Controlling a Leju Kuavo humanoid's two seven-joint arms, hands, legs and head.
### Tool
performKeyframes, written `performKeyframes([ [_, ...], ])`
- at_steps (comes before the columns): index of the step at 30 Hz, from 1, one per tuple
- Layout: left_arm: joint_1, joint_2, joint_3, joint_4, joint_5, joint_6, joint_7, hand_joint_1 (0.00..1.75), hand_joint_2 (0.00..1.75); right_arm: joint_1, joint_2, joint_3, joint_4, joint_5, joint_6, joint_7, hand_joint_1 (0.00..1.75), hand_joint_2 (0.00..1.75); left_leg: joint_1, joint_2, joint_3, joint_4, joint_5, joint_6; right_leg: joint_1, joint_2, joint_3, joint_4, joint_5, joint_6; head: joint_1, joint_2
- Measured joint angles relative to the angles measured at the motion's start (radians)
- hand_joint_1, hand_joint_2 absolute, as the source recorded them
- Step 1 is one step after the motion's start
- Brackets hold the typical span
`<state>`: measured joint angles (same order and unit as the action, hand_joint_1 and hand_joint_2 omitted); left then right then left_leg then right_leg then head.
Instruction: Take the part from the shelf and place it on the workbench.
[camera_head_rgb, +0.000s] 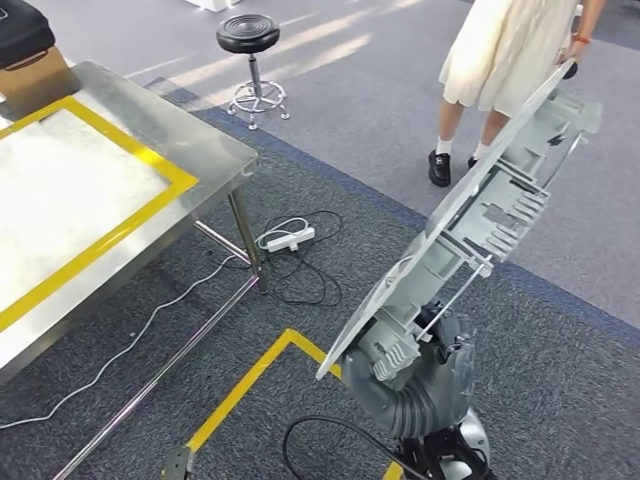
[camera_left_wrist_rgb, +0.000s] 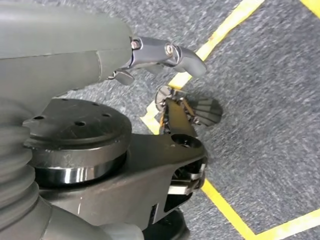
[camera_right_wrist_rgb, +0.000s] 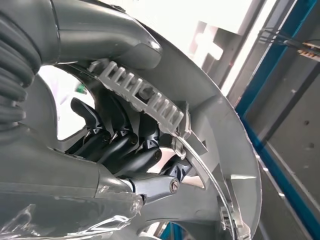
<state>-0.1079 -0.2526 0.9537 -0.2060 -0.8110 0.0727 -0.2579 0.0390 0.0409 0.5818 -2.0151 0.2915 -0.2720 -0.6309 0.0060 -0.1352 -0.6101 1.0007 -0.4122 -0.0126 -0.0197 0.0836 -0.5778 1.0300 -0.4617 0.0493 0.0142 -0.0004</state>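
The part (camera_head_rgb: 483, 215) is a long, flat grey plastic panel, smooth on one face and ribbed with clips, a comb-like strip and a thin metal rod on the other. It is held up in the air, slanting from the right hand (camera_head_rgb: 411, 365) at 5 o'clock in the head view up toward 2 o'clock. In the right wrist view the dark fingers (camera_right_wrist_rgb: 124, 145) wrap round the panel's ribbed edge, grasping it. No writing can be read on it. The left hand (camera_left_wrist_rgb: 166, 52) hangs over grey carpet and yellow floor tape (camera_left_wrist_rgb: 222, 30), fingers apart, holding nothing. The steel workbench (camera_head_rgb: 189, 130), edged with yellow tape, lies at 9 o'clock, its corner well apart from the part, with open carpet between. A person (camera_head_rgb: 506, 50) stands at 1 o'clock, near the part's upper end
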Motion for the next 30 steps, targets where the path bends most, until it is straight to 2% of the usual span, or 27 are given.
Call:
performKeyframes([
  [1,0.002,0.000,0.000,0.000,0.002,0.001,0.000,0.00,1.75,0.000,0.000,0.000,0.000,-0.002,-0.002,0.000,1.75,1.75,0.002,-0.008,-0.004,-0.002,0.003,-0.006,0.001,-0.011,-0.001,0.001,0.002,-0.006,0.000,0.000],
  [2,0.004,0.000,0.000,0.000,0.003,0.002,0.000,0.00,1.75,0.000,0.000,0.001,0.000,-0.003,-0.003,-0.001,1.75,1.75,0.001,0.002,-0.007,0.000,-0.001,-0.011,0.001,-0.022,0.000,-0.001,0.004,-0.013,0.000,0.000],
  [3,0.005,0.000,0.000,0.000,0.004,0.003,0.000,0.00,1.75,-0.001,0.000,0.001,0.000,-0.003,-0.003,-0.001,1.75,1.75,-0.001,0.027,-0.017,0.018,-0.014,-0.015,0.000,-0.036,0.002,-0.004,0.005,-0.019,-0.005,0.000],
  [5,0.002,0.000,0.000,0.000,0.005,0.003,-0.001,0.00,1.75,0.001,0.000,0.001,0.000,-0.003,-0.004,-0.002,1.75,1.75,-0.006,0.093,-0.064,0.116,-0.071,-0.022,0.002,-0.065,0.004,-0.008,0.006,-0.030,-0.013,0.000],
  [6,0.001,0.001,0.000,0.000,0.004,0.004,-0.001,0.00,1.75,0.003,0.000,0.001,-0.001,-0.003,-0.004,-0.003,1.75,1.75,-0.006,0.112,-0.098,0.186,-0.103,-0.024,0.004,-0.081,0.004,-0.008,0.005,-0.033,-0.017,0.000],
  [7,0.001,0.001,0.000,0.000,0.004,0.004,-0.001,0.00,1.75,0.004,0.000,0.001,-0.001,-0.003,-0.004,-0.003,1.75,1.75,-0.005,0.119,-0.126,0.245,-0.123,-0.025,0.006,-0.096,0.004,-0.008,0.004,-0.035,-0.017,0.000],
  [8,0.002,0.001,0.000,0.000,0.004,0.004,-0.001,0.00,1.75,0.005,0.000,0.001,-0.001,-0.003,-0.004,-0.003,1.75,1.75,-0.005,0.122,-0.140,0.275,-0.126,-0.026,0.007,-0.111,0.004,-0.008,0.003,-0.035,-0.017,0.000],
  [9,0.003,0.001,0.000,0.000,0.004,0.004,-0.001,0.00,1.75,0.006,0.000,0.001,-0.001,-0.003,-0.004,-0.003,1.75,1.75,-0.005,0.124,-0.134,0.266,-0.110,-0.025,0.007,-0.125,0.005,-0.008,0.002,-0.035,-0.017,0.000],
  [10,0.003,0.002,0.000,0.000,0.004,0.004,-0.001,0.00,1.75,0.006,0.000,0.001,-0.001,-0.003,-0.004,-0.003,1.75,1.75,-0.005,0.129,-0.110,0.221,-0.080,-0.024,0.008,-0.138,0.007,-0.008,0.001,-0.034,-0.017,0.000],
  [12,0.003,0.002,0.000,0.000,0.004,0.004,-0.001,0.00,1.75,0.006,0.000,0.002,-0.001,-0.003,-0.004,-0.003,1.75,1.75,-0.010,0.175,-0.035,0.086,-0.023,-0.020,0.012,-0.160,0.012,-0.007,-0.004,-0.029,-0.018,0.000],
  [13,0.001,0.001,0.000,0.000,0.003,0.003,-0.001,0.00,1.75,0.006,0.000,0.001,-0.002,-0.002,-0.005,-0.003,1.75,1.75,-0.014,0.196,-0.009,0.037,-0.011,-0.015,0.017,-0.170,0.014,-0.006,-0.007,-0.025,-0.019,0.000],
  [14,0.000,0.000,0.000,0.000,0.003,0.003,-0.001,0.00,1.75,0.007,0.000,0.002,-0.002,-0.002,-0.005,-0.003,1.75,1.75,-0.017,0.210,0.004,0.009,-0.009,-0.010,0.021,-0.180,0.015,-0.006,-0.010,-0.021,-0.019,0.000],
  [15,0.000,0.000,0.000,0.000,0.003,0.003,-0.001,0.00,1.75,0.007,0.000,0.002,-0.003,-0.002,-0.005,-0.004,1.75,1.75,-0.019,0.208,0.005,0.001,-0.014,-0.004,0.024,-0.191,0.017,-0.006,-0.013,-0.017,-0.018,0.000],
  [16,0.001,0.000,0.000,0.000,0.003,0.003,-0.001,0.00,1.75,0.007,0.000,0.002,-0.003,-0.002,-0.006,-0.004,1.75,1.75,-0.018,0.195,0.003,0.000,-0.013,0.004,0.025,-0.201,0.021,-0.008,-0.015,-0.013,-0.017,0.000],
  [17,0.003,0.000,0.000,0.000,0.003,0.003,-0.001,0.00,1.75,0.006,0.000,0.002,-0.004,-0.002,-0.006,-0.004,1.75,1.75,-0.016,0.182,0.003,-0.001,-0.012,0.009,0.023,-0.194,0.022,-0.005,-0.020,-0.007,-0.015,0.000],
  [19,0.004,-0.001,0.000,0.000,0.003,0.003,-0.001,0.00,1.75,0.006,0.000,0.003,-0.005,-0.002,-0.006,-0.004,1.75,1.75,-0.010,0.157,0.005,-0.004,-0.009,0.021,0.019,-0.146,0.004,0.047,-0.055,0.004,-0.010,0.000],
  [20,0.003,-0.001,0.000,0.000,0.003,0.003,-0.001,0.00,1.75,0.007,0.000,0.003,-0.006,-0.002,-0.006,-0.005,1.75,1.75,-0.008,0.145,0.005,-0.004,-0.008,0.025,0.017,-0.115,-0.022,0.103,-0.085,0.007,-0.007,0.000],
  [21,0.002,-0.001,0.000,0.000,0.003,0.002,-0.001,0.00,1.75,0.007,0.000,0.003,-0.007,-0.002,-0.006,-0.005,1.75,1.75,-0.007,0.132,0.005,-0.004,-0.007,0.028,0.017,-0.098,-0.055,0.172,-0.117,0.008,-0.005,0.000],
  [22,0.001,-0.001,0.000,0.000,0.003,0.002,-0.001,0.00,1.75,0.008,-0.001,0.003,-0.007,-0.002,-0.006,-0.005,1.75,1.75,-0.007,0.118,0.005,-0.004,-0.007,0.030,0.017,-0.090,-0.088,0.237,-0.141,0.009,-0.004,0.000],
  [23,0.002,-0.001,0.000,0.000,0.004,0.002,-0.001,0.00,1.75,0.009,-0.001,0.003,-0.006,-0.002,-0.006,-0.005,1.75,1.75,-0.007,0.103,0.005,-0.004,-0.007,0.030,0.017,-0.088,-0.110,0.274,-0.147,0.009,-0.003,0.000],
  [24,0.002,-0.001,0.000,0.000,0.004,0.001,-0.001,0.00,1.75,0.010,-0.001,0.003,-0.006,-0.002,-0.006,-0.005,1.75,1.75,-0.006,0.087,0.006,-0.004,-0.007,0.030,0.016,-0.086,-0.115,0.275,-0.133,0.008,-0.003,0.000],
  [25,0.003,-0.001,0.000,0.000,0.005,0.001,-0.001,0.00,1.75,0.010,-0.002,0.004,-0.006,-0.002,-0.006,-0.005,1.75,1.75,-0.005,0.071,0.007,-0.004,-0.006,0.029,0.014,-0.082,-0.100,0.234,-0.100,0.007,-0.003,0.000],
  [26,0.003,-0.001,0.000,0.000,0.005,0.001,-0.001,0.00,1.75,0.010,-0.002,0.004,-0.007,-0.002,-0.006,-0.005,1.75,1.75,-0.004,0.055,0.009,-0.003,-0.006,0.026,0.010,-0.068,-0.071,0.165,-0.059,0.008,-0.003,0.000],
  [27,0.002,-0.001,0.000,0.000,0.005,0.001,-0.001,0.00,1.75,0.010,-0.002,0.004,-0.007,-0.002,-0.006,-0.005,1.75,1.75,-0.004,0.040,0.009,-0.001,-0.006,0.022,0.004,-0.037,-0.040,0.096,-0.029,0.010,-0.003,0.000],
  [28,0.002,0.000,0.000,0.000,0.005,0.001,-0.001,0.00,1.75,0.010,-0.002,0.004,-0.007,-0.001,-0.006,-0.006,1.75,1.75,-0.003,0.027,0.006,0.001,-0.005,0.016,-0.001,-0.010,-0.015,0.043,-0.010,0.011,-0.003,0.000],
  [29,0.002,0.000,0.000,0.000,0.005,0.001,-0.001,0.00,1.75,0.011,-0.002,0.004,-0.007,-0.001,-0.006,-0.006,1.75,1.75,-0.003,0.015,0.001,0.002,-0.003,0.010,-0.005,0.012,-0.002,0.013,-0.004,0.012,-0.003,0.000],
  [30,0.003,0.000,0.000,0.000,0.005,0.001,-0.001,0.00,1.75,0.011,-0.002,0.004,-0.007,-0.001,-0.007,-0.007,1.75,1.75,-0.001,0.003,-0.004,0.002,0.001,0.003,-0.005,0.022,0.001,0.006,-0.008,0.010,-0.003,0.000],
])
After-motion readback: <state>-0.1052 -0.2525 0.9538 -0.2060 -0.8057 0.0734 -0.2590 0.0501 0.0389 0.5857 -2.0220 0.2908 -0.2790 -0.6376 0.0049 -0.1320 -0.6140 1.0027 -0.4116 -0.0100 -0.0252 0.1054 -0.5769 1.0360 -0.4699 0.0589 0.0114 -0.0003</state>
